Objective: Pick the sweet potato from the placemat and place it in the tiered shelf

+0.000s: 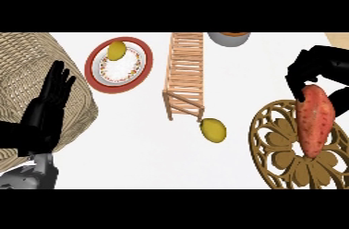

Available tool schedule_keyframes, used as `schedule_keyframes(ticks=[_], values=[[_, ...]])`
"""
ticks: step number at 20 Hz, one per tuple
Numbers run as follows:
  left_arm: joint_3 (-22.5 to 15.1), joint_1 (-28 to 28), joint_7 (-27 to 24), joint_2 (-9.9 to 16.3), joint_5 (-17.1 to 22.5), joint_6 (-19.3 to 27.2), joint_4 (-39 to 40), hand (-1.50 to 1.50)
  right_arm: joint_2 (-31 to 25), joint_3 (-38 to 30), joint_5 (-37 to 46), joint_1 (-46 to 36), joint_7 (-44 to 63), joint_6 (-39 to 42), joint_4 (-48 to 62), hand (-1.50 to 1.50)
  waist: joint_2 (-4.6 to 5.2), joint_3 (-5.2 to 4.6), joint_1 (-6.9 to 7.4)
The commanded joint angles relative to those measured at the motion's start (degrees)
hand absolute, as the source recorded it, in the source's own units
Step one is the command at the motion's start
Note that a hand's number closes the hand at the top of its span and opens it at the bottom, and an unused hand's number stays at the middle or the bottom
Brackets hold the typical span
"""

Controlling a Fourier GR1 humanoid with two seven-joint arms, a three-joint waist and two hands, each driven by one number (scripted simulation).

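Item one: my right hand, black, upper right of the frame, fingers curled down onto the top end of the long reddish-orange sweet potato, pinching it there. The sweet potato stands lengthwise at the right of the frame, its lower part over the round golden openwork placemat; I cannot tell whether it touches the mat or is just clear of it. Item two: my left hand, black, at the left edge of the frame, fingers straight and pointing up, holding nothing, resting in front of a large woven wicker basket that fills the upper left. Item three: the pale slatted wooden tiered shelf, upper centre, running from the top of the frame down to about the middle, well apart from the sweet potato. Item four: a yellow lemon on the white counter, just beside the lower end of the shelf. Item five: a round red-rimmed plate with a white patterned centre, between basket and shelf, bearing a second yellow lemon at its upper edge. Item six: a grey bowl, partly cut off at the top of the frame, right of the shelf.
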Motion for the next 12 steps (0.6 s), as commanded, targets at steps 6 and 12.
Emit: schedule_keyframes(ticks=[6, 12], values=[[-0.8, 1.8, 0.4, -1.0, 0.0, -1.0, 0.9, 0.00, 3.6, -3.5, -7.0, -17.6, 0.3, 11.5, 17.6, 1.50, 0.45, -0.58, 0.76], [-1.2, -0.3, -0.8, -2.5, -2.4, 0.4, 5.3, 0.00, 11.2, -2.4, -6.6, -24.4, 4.4, 7.8, 25.3, 1.50, 0.61, -0.58, 0.07]])
